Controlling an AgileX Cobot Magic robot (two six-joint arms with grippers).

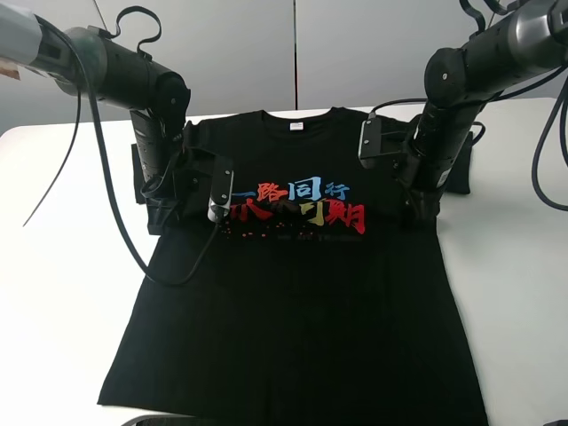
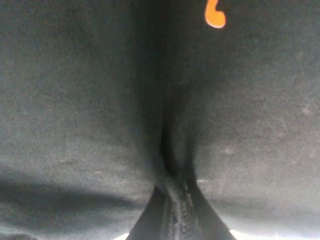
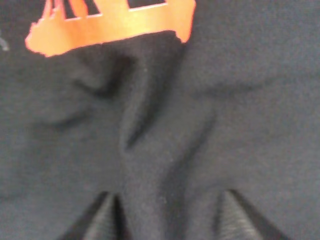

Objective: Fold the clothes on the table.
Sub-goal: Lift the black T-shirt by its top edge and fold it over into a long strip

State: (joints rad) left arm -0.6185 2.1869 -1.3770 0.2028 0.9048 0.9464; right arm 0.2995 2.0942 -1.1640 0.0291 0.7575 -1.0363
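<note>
The clothes point(image 1: 302, 302), a black T-shirt with a red, blue and yellow chest print point(image 1: 293, 209), lie flat and face up on the white table point(image 1: 62, 266). My left gripper point(image 1: 169, 222) presses down on the shirt's left side beside the print. In the left wrist view this left gripper point(image 2: 176, 215) is shut, pinching a narrow ridge of the clothes point(image 2: 100, 100). My right gripper point(image 1: 424, 217) is down on the shirt's right side. Its fingers point(image 3: 102, 222) stand apart, with a raised fold of the clothes point(image 3: 150, 130) bunched between them.
Grey wall panels point(image 1: 293, 44) stand behind the table. A black cable point(image 1: 98, 169) hangs from the left arm and loops onto the shirt. Bare white tabletop lies to the left and to the right point(image 1: 524, 284) of the shirt.
</note>
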